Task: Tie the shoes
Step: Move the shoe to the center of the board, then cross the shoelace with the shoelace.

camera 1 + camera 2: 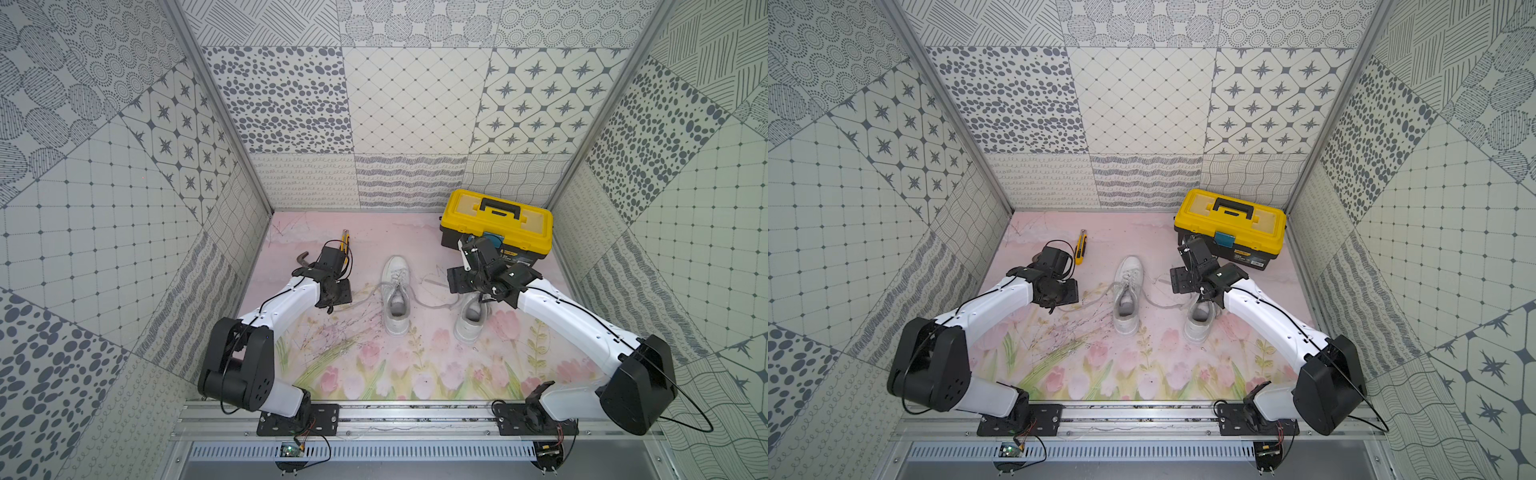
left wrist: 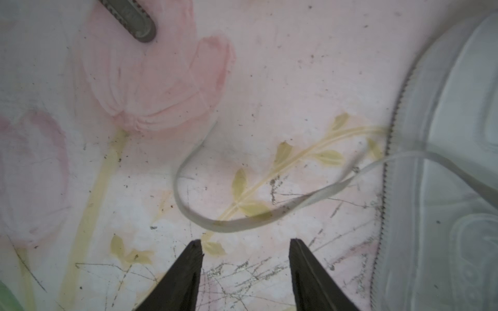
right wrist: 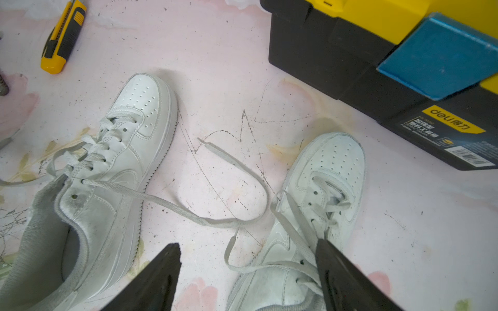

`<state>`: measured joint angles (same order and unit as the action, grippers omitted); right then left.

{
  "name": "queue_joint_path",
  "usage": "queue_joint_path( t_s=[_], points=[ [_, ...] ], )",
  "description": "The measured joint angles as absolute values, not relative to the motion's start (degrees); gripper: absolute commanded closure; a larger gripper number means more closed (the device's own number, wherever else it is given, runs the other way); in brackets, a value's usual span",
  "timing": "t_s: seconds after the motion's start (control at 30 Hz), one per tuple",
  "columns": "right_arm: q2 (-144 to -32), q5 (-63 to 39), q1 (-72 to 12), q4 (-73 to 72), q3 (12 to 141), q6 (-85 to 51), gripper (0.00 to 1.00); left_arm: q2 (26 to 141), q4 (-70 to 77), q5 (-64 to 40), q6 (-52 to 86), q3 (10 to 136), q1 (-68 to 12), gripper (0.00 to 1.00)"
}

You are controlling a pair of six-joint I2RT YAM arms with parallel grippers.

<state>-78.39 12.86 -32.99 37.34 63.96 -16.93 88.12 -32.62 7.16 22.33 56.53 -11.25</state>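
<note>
Two white shoes [image 1: 397, 299] are lying side by side in the middle of the worktop [image 1: 353, 374], toes pointing at its far edge and laces [image 3: 172, 204] trailing loose. The right arm [image 1: 561, 316] is hiding one shoe's front. The left gripper [image 2: 246, 245] and the right gripper [image 3: 248, 245] are both standing spread, pinching nothing. One toolbox [image 1: 496, 224] is sitting in the far right corner, and one utility knife [image 1: 1080, 247] is lying towards the far left.

Grey-patterned tile walls [image 1: 415, 104] around pink tulip-print floor [image 1: 353, 365]
</note>
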Motion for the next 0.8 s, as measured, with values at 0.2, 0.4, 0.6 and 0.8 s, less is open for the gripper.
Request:
queue_joint_path(
  t_s=[0.2,0.4,0.6,0.8],
  points=[
    [-78.32,12.25,-32.45,37.74,62.67,-16.93,0.16,93.6,-32.49,9.52,19.9,57.52,-7.03,0.45],
    [-78.37,11.97,-32.03,37.76,62.61,-16.91,0.15,97.51,-32.01,9.3,18.79,57.69,-4.21,0.56],
    [-78.19,11.22,-30.63,37.69,62.04,-16.91,0.14,99.29,-30.65,7.62,17.91,58.26,-3.53,0.89],
    [-73.49,3.92,-27.14,36.64,59.46,-15.99,0.12,95.39,-30.2,5.5,17.67,57.54,-3.49,1.0]
  ],
)
